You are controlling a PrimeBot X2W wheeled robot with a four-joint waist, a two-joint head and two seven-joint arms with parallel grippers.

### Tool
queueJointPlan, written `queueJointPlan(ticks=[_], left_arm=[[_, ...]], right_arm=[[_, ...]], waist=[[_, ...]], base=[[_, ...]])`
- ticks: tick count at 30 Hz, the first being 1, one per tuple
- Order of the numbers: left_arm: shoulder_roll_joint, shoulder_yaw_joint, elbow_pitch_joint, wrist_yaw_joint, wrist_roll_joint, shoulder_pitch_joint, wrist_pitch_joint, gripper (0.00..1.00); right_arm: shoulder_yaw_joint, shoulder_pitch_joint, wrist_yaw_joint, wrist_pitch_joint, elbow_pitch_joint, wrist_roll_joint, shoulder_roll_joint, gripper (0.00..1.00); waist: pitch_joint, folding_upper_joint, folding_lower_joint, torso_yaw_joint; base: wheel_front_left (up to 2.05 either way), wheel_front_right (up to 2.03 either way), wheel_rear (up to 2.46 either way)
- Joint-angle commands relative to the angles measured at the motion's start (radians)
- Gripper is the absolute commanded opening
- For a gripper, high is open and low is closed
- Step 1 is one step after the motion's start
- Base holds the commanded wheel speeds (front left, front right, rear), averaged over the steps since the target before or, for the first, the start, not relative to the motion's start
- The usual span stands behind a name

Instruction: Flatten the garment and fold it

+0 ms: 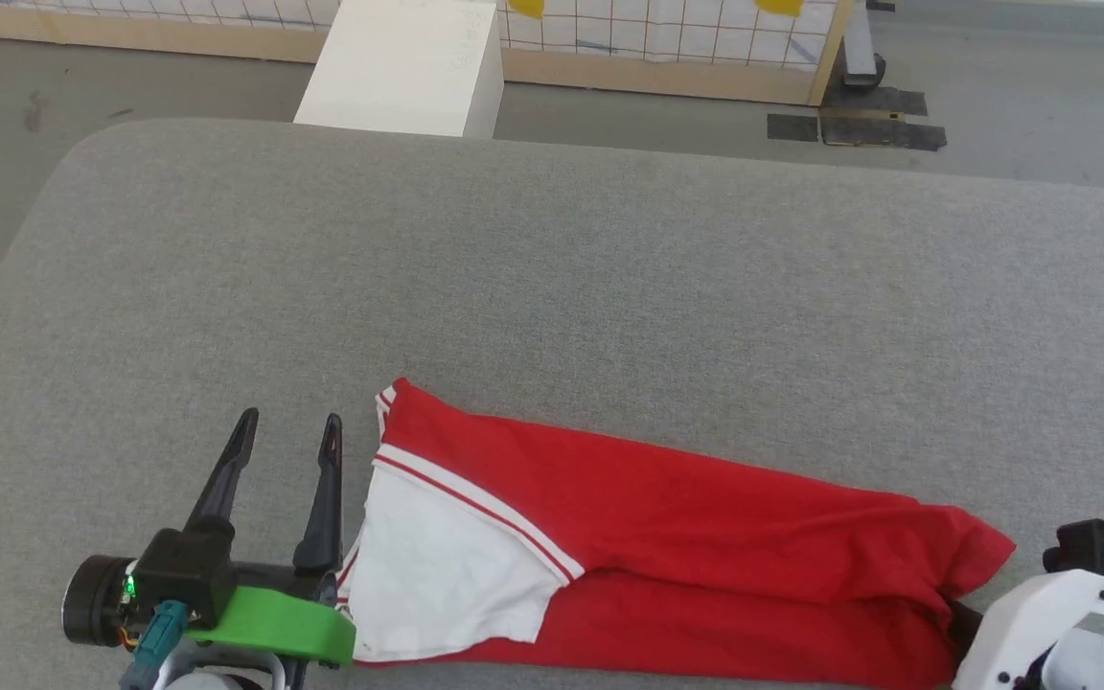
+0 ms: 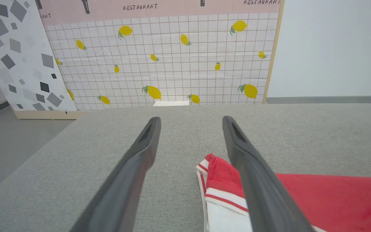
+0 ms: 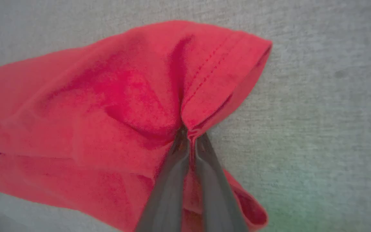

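The right gripper (image 3: 188, 132), jaws closed on a pinch of red cloth at the hem end of the shirt (image 1: 686, 517); the gathered fabric rises from the fingertips toward 12 o'clock in the right wrist view. The left gripper (image 1: 289, 422), jaws spread wide and holding nothing, stands just beside the shirt's striped-trim end, with the white sleeve (image 1: 437, 565) at its 3 o'clock. The shirt lies as a long, narrow, folded band on the near part of the grey padded surface (image 1: 552, 268), running from about 7 o'clock to 4 o'clock in the head view, trim toward the left gripper, hem toward the right gripper. Progress, as judged: about midway. One end is gripped and the other is free; the shirt is already folded lengthwise into a strip, so folding up the strip from the hem end appears to remain
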Motion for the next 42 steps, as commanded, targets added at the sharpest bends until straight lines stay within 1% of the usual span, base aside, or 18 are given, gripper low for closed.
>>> queueJointPlan(ticks=[1, 7, 12, 18, 23, 27, 29, 36, 42], left_arm=[[-0.008, 0.007, 0.003, -0.008, 0.008, 0.001, -0.004, 1.0], [-0.019, 0.022, 0.012, -0.022, 0.018, 0.014, -0.004, 1.0], [-0.024, 0.029, 0.016, -0.03, 0.026, 0.018, -0.004, 1.0], [-0.028, 0.03, 0.021, -0.037, 0.031, 0.022, -0.004, 1.0], [-0.029, 0.032, 0.031, -0.04, 0.032, 0.027, -0.004, 1.0], [-0.03, 0.033, 0.036, -0.042, 0.032, 0.033, -0.004, 1.0], [-0.032, 0.035, 0.037, -0.042, 0.031, 0.037, -0.004, 1.0], [-0.039, 0.033, 0.046, -0.044, 0.028, 0.051, -0.004, 1.0], [-0.046, 0.027, 0.047, -0.045, 0.026, 0.051, -0.004, 1.0]], right_arm=[[0.025, 0.015, 0.008, 0.003, 0.03, -0.008, 0.037, 0.0], [-0.051, -0.004, 0.008, -0.051, 0.002, -0.046, 0.03, 0.0], [-0.132, -0.023, 0.008, -0.081, -0.005, -0.077, -0.016, 0.0], [-0.232, -0.045, 0.008, -0.097, 0.021, -0.116, -0.073, 0.0], [-0.271, -0.05, 0.008, -0.091, 0.04, -0.133, -0.094, 0.0], [-0.24, -0.035, 0.008, -0.062, 0.015, -0.106, -0.086, 0.0], [-0.204, -0.02, 0.008, -0.039, -0.02, -0.087, -0.082, 0.0], [-0.047, 0.054, 0.008, 0.076, -0.216, 0.011, -0.075, 0.0], [0.053, 0.079, 0.008, 0.172, -0.347, 0.094, -0.036, 0.0]], waist=[[-0.005, 0.0, 0.0001, -0.002], [-0.026, 0.0, 0.0001, -0.01], [-0.039, 0.0, 0.0001, -0.015], [-0.051, 0.0, 0.0001, -0.019], [-0.065, 0.0, 0.0001, -0.023], [-0.08, 0.0, 0.0001, -0.025], [-0.09, 0.0, 0.0001, -0.027], [-0.114, 0.0, 0.0001, -0.028], [-0.117, 0.0, 0.0001, -0.006]], base=[[0.0, 0.0, 0.0], [0.0, 0.0, 0.0], [0.0, 0.0, 0.0], [0.0, 0.0, 0.0], [0.0, 0.0, 0.0], [0.0, 0.0, 0.0], [0.0, 0.0, 0.0], [0.0, 0.0, 0.0], [0.0, 0.0, 0.0]])
